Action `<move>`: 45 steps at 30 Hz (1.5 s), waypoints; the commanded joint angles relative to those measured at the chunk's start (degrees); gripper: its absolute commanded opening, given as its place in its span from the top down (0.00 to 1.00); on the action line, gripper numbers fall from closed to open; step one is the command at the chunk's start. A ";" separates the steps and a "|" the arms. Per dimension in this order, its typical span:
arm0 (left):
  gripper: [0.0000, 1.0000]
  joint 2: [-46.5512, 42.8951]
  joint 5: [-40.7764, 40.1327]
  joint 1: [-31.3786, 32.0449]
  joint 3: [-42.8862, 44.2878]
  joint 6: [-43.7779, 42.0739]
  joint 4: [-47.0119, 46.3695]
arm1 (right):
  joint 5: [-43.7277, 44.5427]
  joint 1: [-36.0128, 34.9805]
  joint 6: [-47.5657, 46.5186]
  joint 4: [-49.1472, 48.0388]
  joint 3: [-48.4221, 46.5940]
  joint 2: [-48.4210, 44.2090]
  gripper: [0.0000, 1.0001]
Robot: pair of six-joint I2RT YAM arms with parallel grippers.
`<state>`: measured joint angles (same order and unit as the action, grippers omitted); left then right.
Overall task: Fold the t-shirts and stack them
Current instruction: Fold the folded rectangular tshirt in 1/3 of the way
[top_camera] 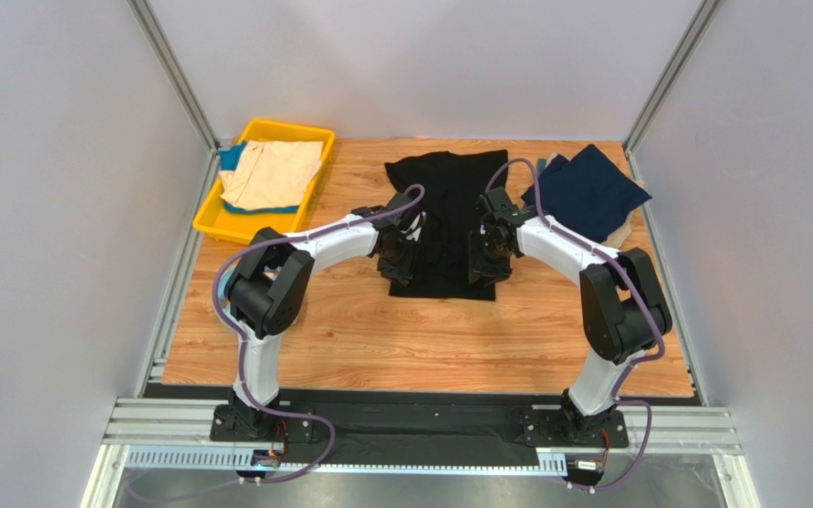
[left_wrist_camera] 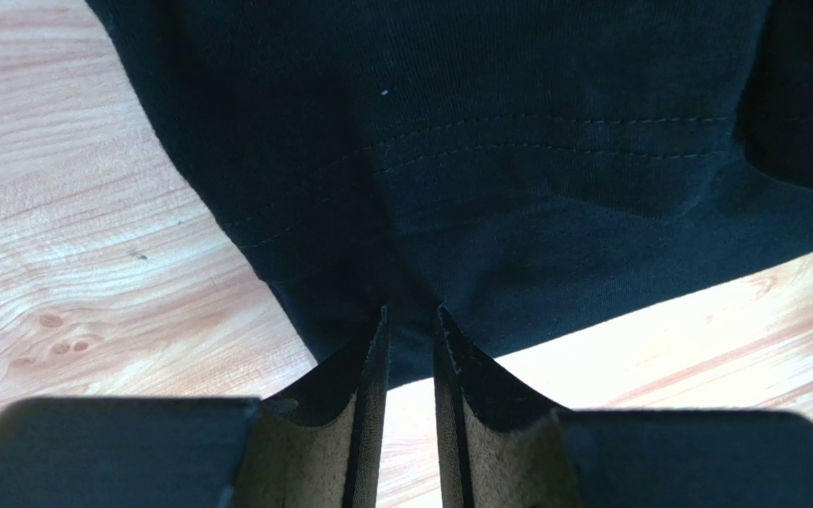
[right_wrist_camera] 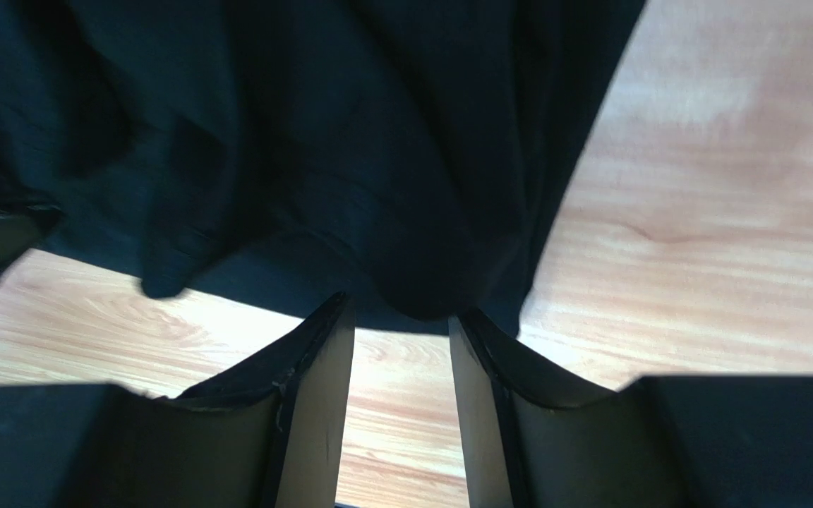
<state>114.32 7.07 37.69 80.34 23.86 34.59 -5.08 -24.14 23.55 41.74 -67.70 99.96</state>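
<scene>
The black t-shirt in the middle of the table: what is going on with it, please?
The left tool and the right tool are both at the near hem of the black t-shirt, one at each corner; it lies on the wooden table. The right jaws stand apart; the left are nearly together, but whether they pinch cloth is unclear. A navy t-shirt lies at the far right, and a beige t-shirt sits in the yellow bin.

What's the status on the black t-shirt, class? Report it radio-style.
Left gripper closing on black t-shirt at near hem corner, it seems. Right gripper open at same hem. Nothing in the way; navy shirt and yellow bin well aside.
</scene>
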 commanded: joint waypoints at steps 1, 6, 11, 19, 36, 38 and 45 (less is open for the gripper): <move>0.72 1.08 0.66 -0.08 0.97 0.05 -1.98 | 0.33 -0.29 -1.05 -1.75 -3.49 1.46 0.57; 0.88 3.80 1.10 0.01 -0.26 0.75 -2.33 | 1.21 -0.47 -1.67 0.18 -4.72 8.22 0.76; 1.00 2.23 1.28 0.54 -5.79 1.98 -4.17 | 1.65 -1.78 -0.35 -1.48 1.42 7.97 0.97; 1.00 -4.37 0.58 4.40 -18.79 4.88 -7.96 | 1.12 -7.14 5.80 -4.30 16.63 -4.75 1.00; 1.00 -15.09 -5.31 19.09 -34.10 13.58 -6.29 | 6.82 -13.12 11.69 3.79 27.88 -30.25 1.00; 1.00 -15.80 -5.84 19.09 -34.54 13.50 -5.94 | 6.84 -13.21 11.78 3.79 27.89 -30.97 1.00; 1.00 -16.59 -6.89 19.61 -34.63 13.58 -5.06 | 10.08 -13.21 11.43 2.83 27.10 -30.36 1.00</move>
<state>94.87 3.68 56.34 50.28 38.09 16.27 1.08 -37.01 34.48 44.97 -40.03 69.73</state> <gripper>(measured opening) 0.003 0.011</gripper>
